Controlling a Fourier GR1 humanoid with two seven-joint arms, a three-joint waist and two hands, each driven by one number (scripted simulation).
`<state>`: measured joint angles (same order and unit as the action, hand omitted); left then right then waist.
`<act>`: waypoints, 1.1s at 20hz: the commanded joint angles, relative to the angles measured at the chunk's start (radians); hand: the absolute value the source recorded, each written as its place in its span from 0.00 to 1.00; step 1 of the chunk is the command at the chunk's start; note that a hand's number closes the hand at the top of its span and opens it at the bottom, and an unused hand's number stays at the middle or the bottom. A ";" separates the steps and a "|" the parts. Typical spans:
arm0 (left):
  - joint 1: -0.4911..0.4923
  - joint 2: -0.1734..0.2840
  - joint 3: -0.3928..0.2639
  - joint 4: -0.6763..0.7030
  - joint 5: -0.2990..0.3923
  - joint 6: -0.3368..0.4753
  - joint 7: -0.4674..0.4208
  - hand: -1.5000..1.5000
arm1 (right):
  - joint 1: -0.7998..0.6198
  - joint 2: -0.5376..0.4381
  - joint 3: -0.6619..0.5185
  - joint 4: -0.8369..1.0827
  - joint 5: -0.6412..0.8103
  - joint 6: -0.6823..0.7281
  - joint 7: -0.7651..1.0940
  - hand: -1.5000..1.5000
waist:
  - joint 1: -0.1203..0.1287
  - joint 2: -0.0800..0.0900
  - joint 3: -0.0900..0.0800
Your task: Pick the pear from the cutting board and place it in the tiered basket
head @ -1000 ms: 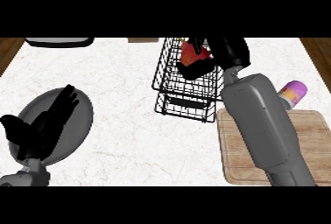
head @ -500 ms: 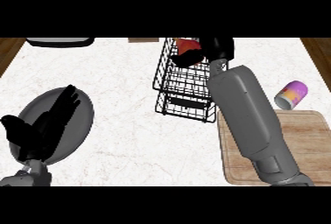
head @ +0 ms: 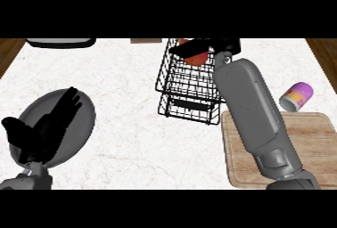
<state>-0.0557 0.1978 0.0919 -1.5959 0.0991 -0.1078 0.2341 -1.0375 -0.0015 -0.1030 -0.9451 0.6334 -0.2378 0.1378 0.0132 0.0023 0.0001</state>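
Head view: we have released the reddish-orange pear [head: 195, 58] in the upper tier of the black wire tiered basket [head: 187, 91], our right hand [head: 214, 46] still over it, fingers off the fruit. To finish well, we judge that the hand should just draw away, so the pear inside the rim settles rather than rolls. Compared with half a second ago, the forearm is reaching further across, baring more of the pale wooden cutting board [head: 316, 147]. Our left hand [head: 43, 129] is resting open above the grey round plate [head: 82, 129]. A purple-and-yellow can [head: 296, 95] is lying near the board.
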 commanded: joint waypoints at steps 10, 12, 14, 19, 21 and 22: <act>0.019 -0.009 0.006 -0.011 -0.014 0.009 -0.003 0.50 | 0.043 -0.035 -0.231 -0.173 -0.345 -0.038 0.015 0.00 | -0.013 -0.005 0.000; 0.013 -0.004 0.011 -0.026 0.002 0.006 0.037 0.50 | 0.041 -0.106 -0.266 -0.202 -0.359 -0.035 0.028 0.00 | -0.015 -0.006 0.000; 0.005 -0.020 -0.004 0.001 -0.031 0.019 -0.012 0.50 | 0.035 -0.178 -0.336 -0.147 -0.388 -0.046 -0.010 0.00 | -0.011 -0.001 0.000; -0.044 0.000 0.020 0.007 -0.013 0.016 0.040 0.50 | 0.064 -0.351 -0.400 -0.173 -0.450 0.058 0.075 0.00 | -0.020 -0.003 0.000; 0.004 -0.002 0.030 0.021 -0.015 0.002 -0.025 0.50 | 0.107 -0.384 -0.434 -0.197 -0.509 0.097 0.063 0.00 | -0.017 -0.003 0.000; -0.022 -0.028 -0.006 -0.028 -0.020 0.024 0.055 0.50 | 0.115 -0.394 -0.435 -0.155 -0.516 0.097 0.014 0.00 | -0.011 -0.002 0.000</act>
<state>-0.0596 0.1884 0.1036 -1.5991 0.0834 -0.0990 0.2434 -0.9557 -0.3163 -0.4919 -1.1161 0.1754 -0.1838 0.1746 -0.0013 -0.0006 0.0001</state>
